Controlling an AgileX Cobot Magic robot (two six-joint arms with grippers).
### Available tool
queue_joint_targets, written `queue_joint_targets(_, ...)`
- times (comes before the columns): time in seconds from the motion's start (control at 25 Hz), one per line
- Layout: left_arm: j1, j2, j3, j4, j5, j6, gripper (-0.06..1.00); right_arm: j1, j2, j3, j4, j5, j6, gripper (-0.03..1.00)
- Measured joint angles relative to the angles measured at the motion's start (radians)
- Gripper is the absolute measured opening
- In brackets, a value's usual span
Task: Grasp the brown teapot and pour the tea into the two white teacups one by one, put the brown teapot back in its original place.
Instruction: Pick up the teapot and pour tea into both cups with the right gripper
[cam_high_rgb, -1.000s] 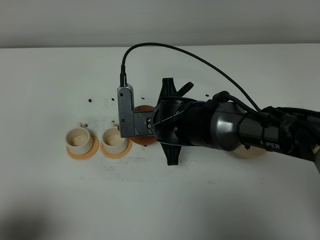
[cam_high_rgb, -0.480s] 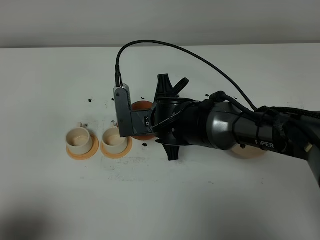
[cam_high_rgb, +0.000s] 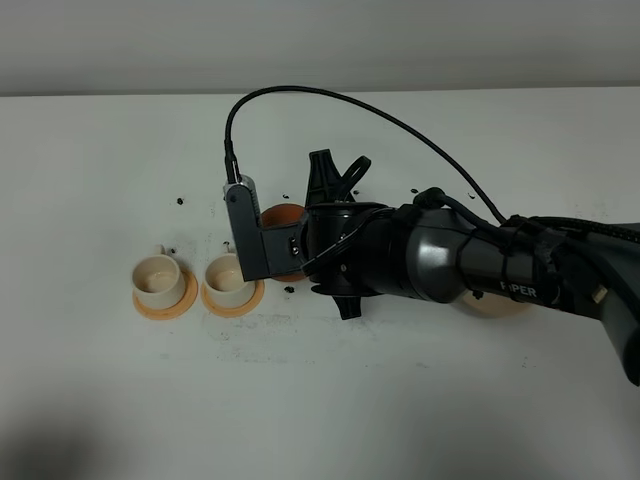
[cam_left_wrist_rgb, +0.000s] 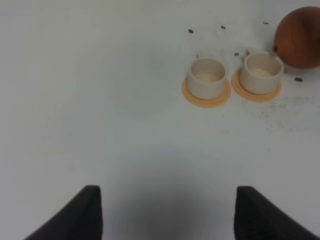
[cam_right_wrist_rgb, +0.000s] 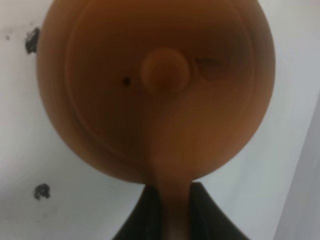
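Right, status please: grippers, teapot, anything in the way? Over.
Right gripper shut on teapot. Left gripper open, empty. Teapot beside nearer cup, other cup beyond. Nothing between them.

Reddish-brown teapot (cam_right_wrist_rgb: 155, 90), cream-white teacups (cam_left_wrist_rgb: 206, 80), orange saucers (cam_left_wrist_rgb: 206, 102), white table (cam_left_wrist_rgb: 100, 100).

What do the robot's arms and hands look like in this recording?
The right arm is glossy black and rounded, with white PIPER lettering. A grey angular camera bracket sits at its wrist, fed by a black cable. The left hand shows two dark, blunt fingers.
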Motion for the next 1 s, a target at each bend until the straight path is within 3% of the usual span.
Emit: queue_joint_targets(1.0,0.000,0.000,0.000,0.000,0.000,0.000,0.58,0.015,0.000,0.000,-0.164,-0.006,-0.053,0.12)
